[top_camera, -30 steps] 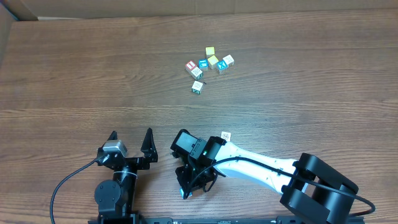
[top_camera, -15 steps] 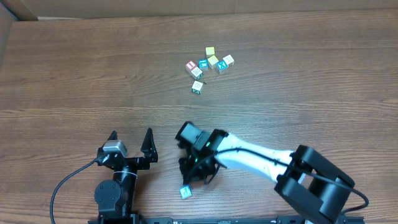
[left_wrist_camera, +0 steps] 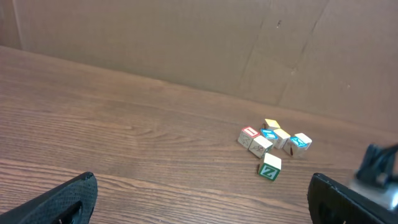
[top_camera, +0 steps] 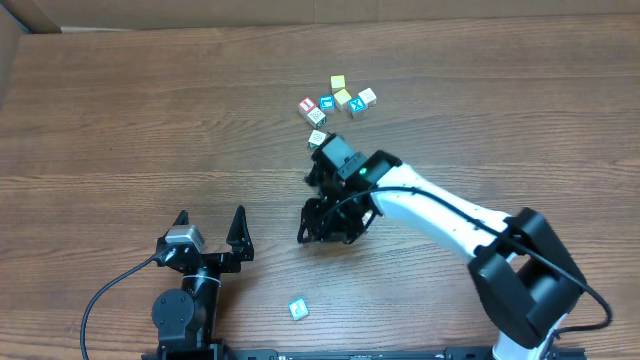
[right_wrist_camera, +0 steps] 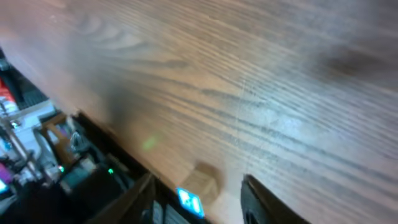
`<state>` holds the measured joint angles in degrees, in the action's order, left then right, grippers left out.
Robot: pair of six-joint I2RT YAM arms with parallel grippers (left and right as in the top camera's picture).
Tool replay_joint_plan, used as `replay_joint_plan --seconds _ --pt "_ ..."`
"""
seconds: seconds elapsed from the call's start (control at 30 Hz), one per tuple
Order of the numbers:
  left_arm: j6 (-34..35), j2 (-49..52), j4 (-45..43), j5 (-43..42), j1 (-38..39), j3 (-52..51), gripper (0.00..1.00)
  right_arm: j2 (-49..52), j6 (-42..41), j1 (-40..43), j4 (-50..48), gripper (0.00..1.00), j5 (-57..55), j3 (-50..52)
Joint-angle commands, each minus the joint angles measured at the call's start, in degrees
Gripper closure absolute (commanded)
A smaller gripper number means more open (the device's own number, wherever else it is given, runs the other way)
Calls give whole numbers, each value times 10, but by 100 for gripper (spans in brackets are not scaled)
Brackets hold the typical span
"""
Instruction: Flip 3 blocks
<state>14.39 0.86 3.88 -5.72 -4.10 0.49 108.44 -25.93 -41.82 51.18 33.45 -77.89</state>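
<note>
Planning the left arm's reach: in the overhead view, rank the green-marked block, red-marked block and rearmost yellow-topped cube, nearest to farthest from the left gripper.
From the left gripper:
1. green-marked block, alone in front.
2. red-marked block, behind it, leftmost.
3. rearmost yellow-topped cube, farthest back.

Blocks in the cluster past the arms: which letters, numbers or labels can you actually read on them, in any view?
"Z": green, on the lone block in front of the cluster; small, so probable.
"X": white, on the blue cube at the cluster's right end.
Red-marked block, blue-marked block and yellow-topped cubes: marks too small to read.
No other text is visible.
</note>
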Motion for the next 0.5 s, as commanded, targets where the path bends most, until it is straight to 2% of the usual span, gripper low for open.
replay_joint_plan --seconds 0.0,0.17,0.27,0.3,0.4,0.43,0.47 --pt "-11 -5 2 2 4 -2 0 -44 52 54 56 44 -65 -56" --pt "-11 -5 2 2 4 -2 0 -51 92 197 126 17 -110 -121" --pt "-11 -5 2 2 4 -2 0 -50 98 287 135 5 -105 -125" --pt "-11 -5 2 2 4 -2 0 -50 106 315 143 5 -98 -125" --pt "-11 -5 2 2 4 -2 0 -50 177 370 189 19 -31 -121" --pt "-11 -5 2 2 4 -2 0 -50 209 378 209 32 -6 -121" --pt "-11 -5 2 2 4 -2 0 -50 236 382 227 50 15 -121"
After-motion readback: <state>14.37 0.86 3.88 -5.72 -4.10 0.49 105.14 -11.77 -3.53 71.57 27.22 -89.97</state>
